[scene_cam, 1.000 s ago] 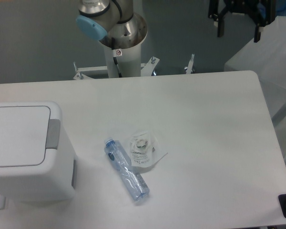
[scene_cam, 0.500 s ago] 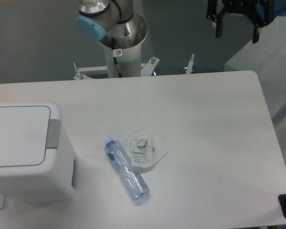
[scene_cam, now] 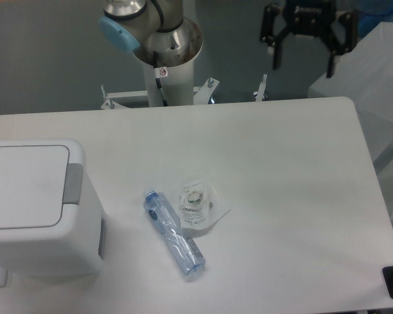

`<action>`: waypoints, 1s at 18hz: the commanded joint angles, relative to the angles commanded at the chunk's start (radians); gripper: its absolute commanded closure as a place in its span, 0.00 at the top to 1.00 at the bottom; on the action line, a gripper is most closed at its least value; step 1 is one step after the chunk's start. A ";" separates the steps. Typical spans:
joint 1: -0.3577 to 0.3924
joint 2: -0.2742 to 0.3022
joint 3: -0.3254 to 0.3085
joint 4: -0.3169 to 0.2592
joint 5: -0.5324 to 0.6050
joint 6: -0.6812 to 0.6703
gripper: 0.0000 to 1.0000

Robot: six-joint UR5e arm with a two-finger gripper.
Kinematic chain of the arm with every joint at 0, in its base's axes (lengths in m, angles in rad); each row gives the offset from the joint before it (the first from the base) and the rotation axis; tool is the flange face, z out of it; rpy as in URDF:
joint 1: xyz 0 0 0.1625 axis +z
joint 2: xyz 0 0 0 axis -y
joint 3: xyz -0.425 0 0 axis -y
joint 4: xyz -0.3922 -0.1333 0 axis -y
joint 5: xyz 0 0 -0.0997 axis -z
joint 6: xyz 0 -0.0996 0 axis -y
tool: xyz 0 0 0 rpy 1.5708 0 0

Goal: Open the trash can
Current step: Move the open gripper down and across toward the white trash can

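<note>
Spread wide and empty, the jaws of the gripper [scene_cam: 302,60] are seen high at the far edge of the table [scene_cam: 295,170], beyond its back right part, with nothing held and nothing touched. Both dark fingers point downward, and open background is visible between them.

The trash can [scene_cam: 36,206] is placed at the near left corner of the table, well apart from the gripper. Its flat pale lid [scene_cam: 21,186] is shut, and the grey push tab [scene_cam: 72,183] is found along the lid's right edge. The task is judged to be at its opening stage: nothing on the bin has been pressed.

For the step to be done well, the gripper should be carried across the table to a point above the tab and then lowered straight down. A press with one fingertip, or with the jaws brought together, is likely to be steadier than a wide-open approach. The clear bottle [scene_cam: 173,233] and the crumpled plastic wrapper [scene_cam: 198,204], lying just right of the bin, should be passed over, not brushed.
</note>
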 joint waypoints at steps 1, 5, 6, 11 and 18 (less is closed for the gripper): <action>-0.026 -0.011 0.015 0.000 -0.002 -0.035 1.00; -0.121 -0.054 0.048 0.059 0.002 -0.192 1.00; -0.146 -0.060 0.048 0.093 0.003 -0.238 1.00; -0.206 -0.086 0.057 0.144 0.006 -0.347 1.00; -0.240 -0.081 0.048 0.146 0.002 -0.531 1.00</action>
